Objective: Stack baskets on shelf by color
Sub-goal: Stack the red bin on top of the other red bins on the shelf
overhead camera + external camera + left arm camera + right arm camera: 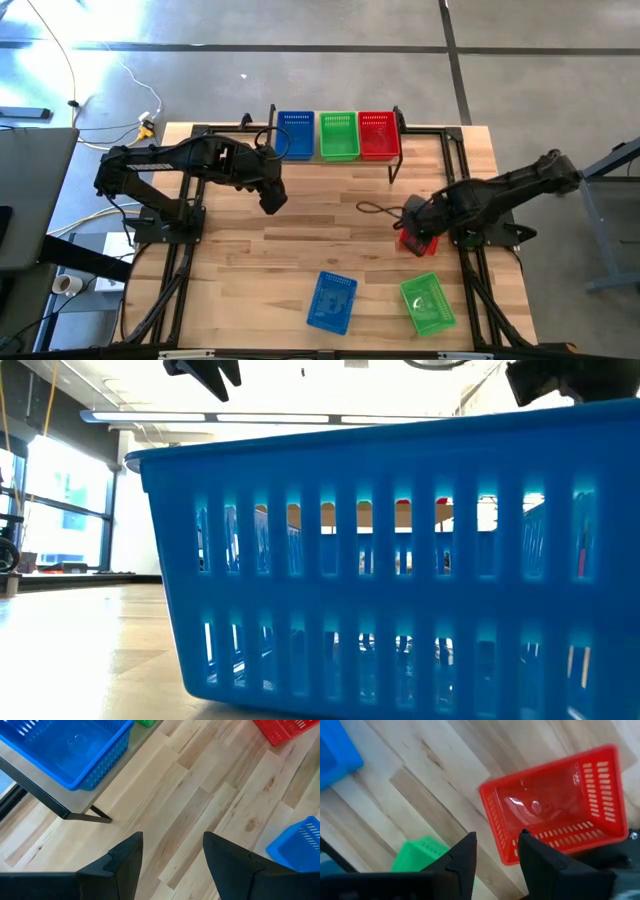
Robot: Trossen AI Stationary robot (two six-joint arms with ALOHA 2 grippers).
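We see the big wooden table (250,260) first, with the low shelf (392,160) at its far edge. On the shelf sit three stacks of baskets side by side: blue (296,134), green (339,135) and red (378,134). We cannot tell how many baskets are in each stack. Three baskets are not on the shelf. A blue basket (332,301) and a green basket (428,304) lie near the front edge of the table, well apart from the shelf. A red basket (415,241) sits on the table right under the right gripper (495,852). That gripper's two dark fingers are a little apart, over the near rim of the red basket, and we cannot tell if they touch it. It does not look held. The left gripper (172,855) hangs over bare table just in front of the blue stack, with its fingers about half open and nothing between them. We think these baskets are light, thin plastic. The walls have slots and may bend a little when pinched, and the plastic looks smooth and shiny, so it could slip. We think the best place to hold one is the top rim of a side wall, with one finger inside and one outside.
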